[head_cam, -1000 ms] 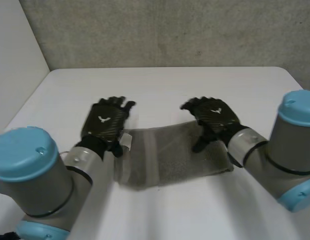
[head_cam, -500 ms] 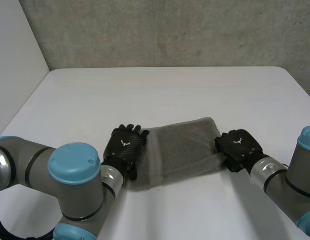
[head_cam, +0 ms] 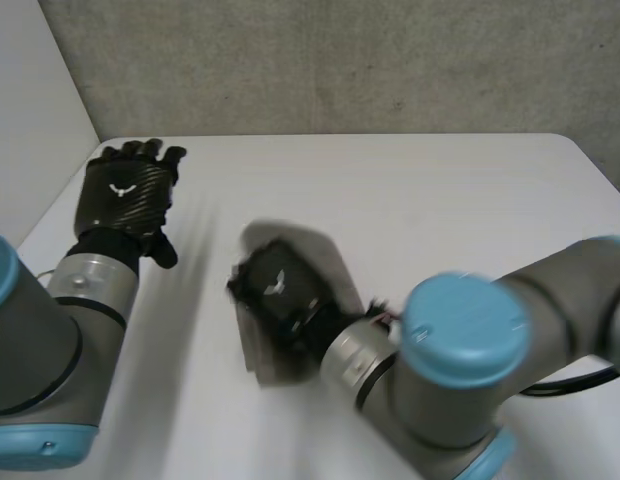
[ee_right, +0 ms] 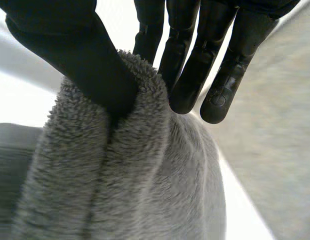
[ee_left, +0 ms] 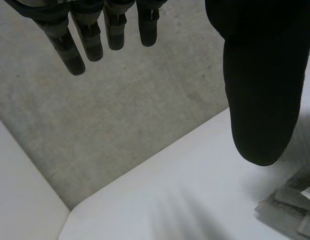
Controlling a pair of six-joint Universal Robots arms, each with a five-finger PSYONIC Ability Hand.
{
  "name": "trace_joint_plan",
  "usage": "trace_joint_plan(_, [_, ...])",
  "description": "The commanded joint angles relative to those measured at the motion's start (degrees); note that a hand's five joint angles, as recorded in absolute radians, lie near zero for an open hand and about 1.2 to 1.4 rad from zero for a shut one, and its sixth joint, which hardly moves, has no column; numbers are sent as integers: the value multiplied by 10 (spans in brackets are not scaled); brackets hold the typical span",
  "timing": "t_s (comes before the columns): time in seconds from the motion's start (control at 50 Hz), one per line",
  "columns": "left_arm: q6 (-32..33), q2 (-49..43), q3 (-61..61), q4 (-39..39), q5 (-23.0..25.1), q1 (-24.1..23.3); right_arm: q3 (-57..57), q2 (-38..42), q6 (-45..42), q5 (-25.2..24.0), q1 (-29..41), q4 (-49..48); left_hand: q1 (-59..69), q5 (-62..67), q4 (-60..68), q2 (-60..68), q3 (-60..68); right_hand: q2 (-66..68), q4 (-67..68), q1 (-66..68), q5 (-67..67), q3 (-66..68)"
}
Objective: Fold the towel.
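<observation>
Firstly, the head view. The left hand (head_cam: 124, 196) is raised above the far left part of the white counter (head_cam: 450, 190), fingers straight and released, well apart from the grey towel (head_cam: 330, 260). The towel lies bunched near the middle of the counter. The right hand (head_cam: 275, 290) is on it, its arm reaching in across the near side; this area is blurred.

Next, the left wrist view. The left hand (ee_left: 257, 90) is open, fingers (ee_left: 95, 40) straight and spread from the thumb, grasping nothing. An edge of the towel (ee_left: 290, 205) shows on the counter beyond the thumb. A grey wall (ee_left: 120, 115) stands behind the counter.

Lastly, the right wrist view. The right hand (ee_right: 85, 55) pinches a raised fold of the fleecy towel (ee_right: 125, 190) between thumb and fingers (ee_right: 190, 70); the cloth hangs below the grasp in soft folds.
</observation>
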Motion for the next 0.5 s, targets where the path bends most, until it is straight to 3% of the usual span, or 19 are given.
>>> trace_joint_plan(0.02, [-41, -1, -4, -12, 10, 2, -11, 27, 17, -2, 4, 25, 1, -16, 5, 5, 4, -157, -163, -8, -147, -160])
trace_joint_plan(0.06, [-52, -1, 1, -20, 10, 0, -16, -2, 67, 6, -33, 23, 1, -16, 5, 5, 4, -361, -367, -212, -351, -364])
trace_joint_plan(0.08, [-63, -4, 9, -27, 10, 0, -16, -2, 68, 6, -33, 23, 1, -16, 5, 5, 4, -362, -368, -213, -352, -365])
trace_joint_plan(0.1, [-73, -11, 25, -36, 10, -3, -16, -19, 108, 7, -59, 25, 1, -16, 5, 5, 4, -472, -478, -323, -462, -475])
trace_joint_plan(0.12, [-73, -11, 25, -36, 10, -3, -16, -19, 108, 7, -59, 25, 1, -16, 5, 5, 4, -473, -479, -324, -463, -476])
trace_joint_plan(0.14, [-85, -25, 42, -47, 10, -8, -16, -40, 153, 8, -83, 29, 1, -16, 5, 5, 4, -565, -570, -416, -555, -567])
trace_joint_plan(0.22, [-125, -72, 105, -94, 10, -45, -18, -89, 263, 3, -134, 55, 1, -16, 5, 5, 4, -573, -579, -424, -563, -576])
trace_joint_plan(0.3, [-153, -116, 152, -135, 10, -67, -36, -89, 303, -2, -172, 100, 8, -10, 12, 11, 10, -573, -579, -424, -563, -576])
trace_joint_plan(0.5, [-225, -254, 256, -260, 4, -101, -137, 15, 309, -51, -189, 239, 11, -6, 15, 15, 14, -573, -579, -424, -563, -576])
